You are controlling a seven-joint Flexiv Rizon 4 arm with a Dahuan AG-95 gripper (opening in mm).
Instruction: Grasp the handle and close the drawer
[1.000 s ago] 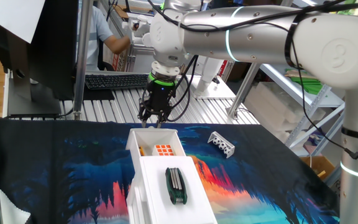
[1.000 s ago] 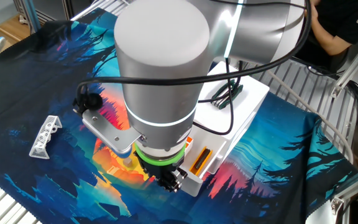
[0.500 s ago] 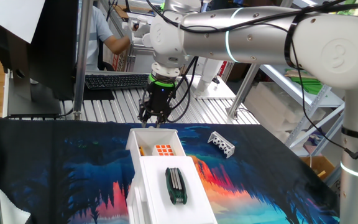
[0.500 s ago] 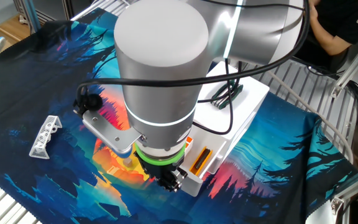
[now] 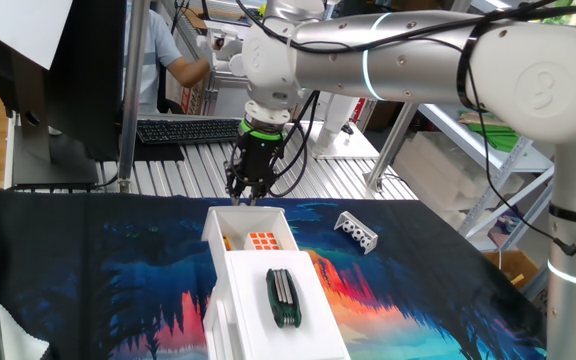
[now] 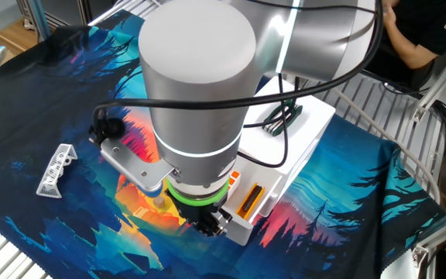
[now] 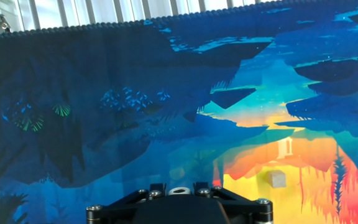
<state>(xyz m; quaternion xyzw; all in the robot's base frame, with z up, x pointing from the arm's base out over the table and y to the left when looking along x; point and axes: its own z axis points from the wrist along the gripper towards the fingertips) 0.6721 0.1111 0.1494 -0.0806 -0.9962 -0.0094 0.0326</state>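
The silver arm reaches over the table's printed cloth and hangs its gripper straight down at the far end of the white box unit. The drawer stands pulled out toward the far side, an orange cube inside. The handle sits at its far front, hidden behind the fingertips; whether they pinch it cannot be told. A dark green multi-tool lies on the box; a perforated block rests right.
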